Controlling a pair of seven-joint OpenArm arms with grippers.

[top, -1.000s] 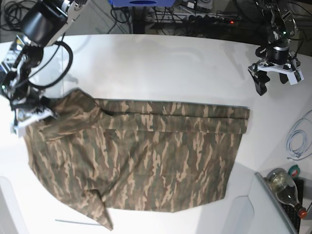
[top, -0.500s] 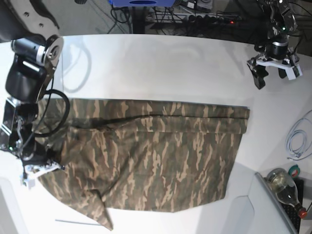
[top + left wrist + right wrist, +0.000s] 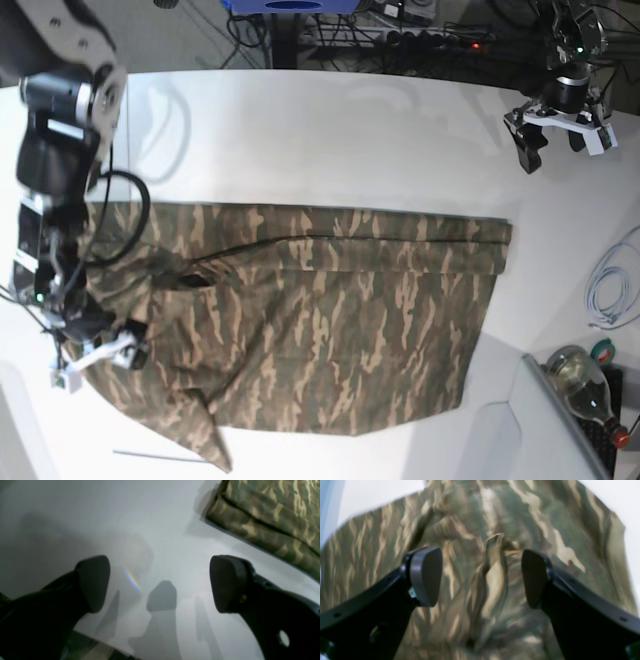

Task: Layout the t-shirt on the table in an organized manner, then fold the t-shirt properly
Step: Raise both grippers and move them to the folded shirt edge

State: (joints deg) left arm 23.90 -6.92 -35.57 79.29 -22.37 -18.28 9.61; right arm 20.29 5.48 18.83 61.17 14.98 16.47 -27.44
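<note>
While the t-shirt (image 3: pixel 320 320) lies spread across the middle of the white desk (image 3: pixel 330 130), the right tool (image 3: pixel 481 577) hangs over its sleeve end with fingers apart, a raised wrinkle of cloth between them. Well away near the desk's far corner, the left tool (image 3: pixel 160 583) hovers over bare desk, fingers spread, holding nothing.

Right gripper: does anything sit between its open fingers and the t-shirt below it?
Nothing visible does. The right gripper is open directly over the t-shirt, a raised fold of cloth lying between its fingers. The left gripper is open over bare table, apart from the shirt.
</note>
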